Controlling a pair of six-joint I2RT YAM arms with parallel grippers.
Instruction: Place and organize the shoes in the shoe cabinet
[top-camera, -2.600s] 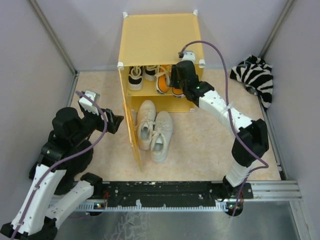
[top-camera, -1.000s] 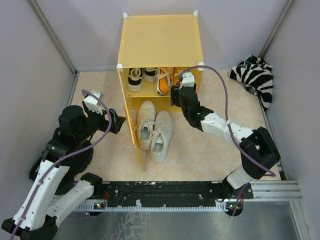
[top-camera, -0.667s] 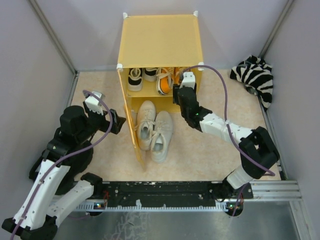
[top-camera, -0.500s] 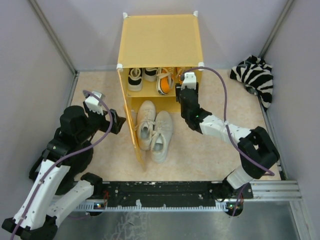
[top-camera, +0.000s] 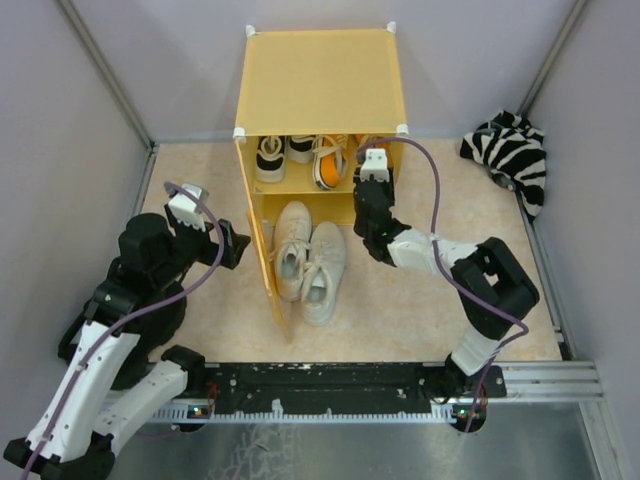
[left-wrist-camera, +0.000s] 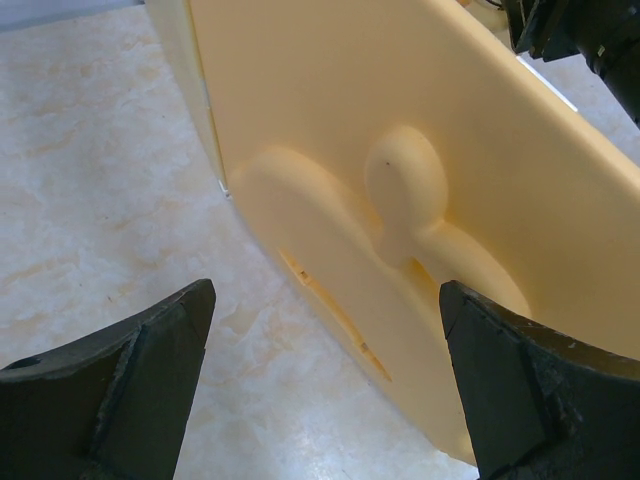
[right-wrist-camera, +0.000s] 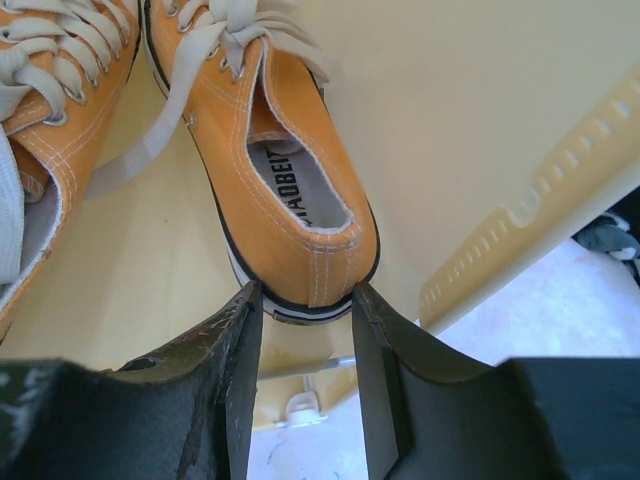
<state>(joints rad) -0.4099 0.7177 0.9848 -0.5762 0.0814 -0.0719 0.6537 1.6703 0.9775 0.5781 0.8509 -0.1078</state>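
Observation:
The yellow-orange shoe cabinet (top-camera: 320, 80) stands at the back with its door (top-camera: 267, 268) swung open. On its inner shelf sit the black shoes (top-camera: 271, 156) and the orange shoes (top-camera: 326, 160). The off-white pair (top-camera: 308, 256) lies on the floor, toes in the lower compartment. My right gripper (top-camera: 366, 172) is at the shelf's right front. In the right wrist view its jaws (right-wrist-camera: 307, 290) stand narrowly apart with their tips against the heel of the right orange shoe (right-wrist-camera: 285, 190); nothing is between them. My left gripper (top-camera: 238, 243) is open beside the door's embossed outer face (left-wrist-camera: 400, 200).
A zebra-striped fabric bundle (top-camera: 510, 150) lies at the right wall. Grey walls close in the floor on the left, back and right. The open door juts out between my two arms. The second orange shoe (right-wrist-camera: 50, 80) lies close to the left of the first.
My right gripper has drawn back out of the upper compartment to the shelf's front edge and shifted slightly right, leaving the orange shoe on the shelf. The left arm barely moved.

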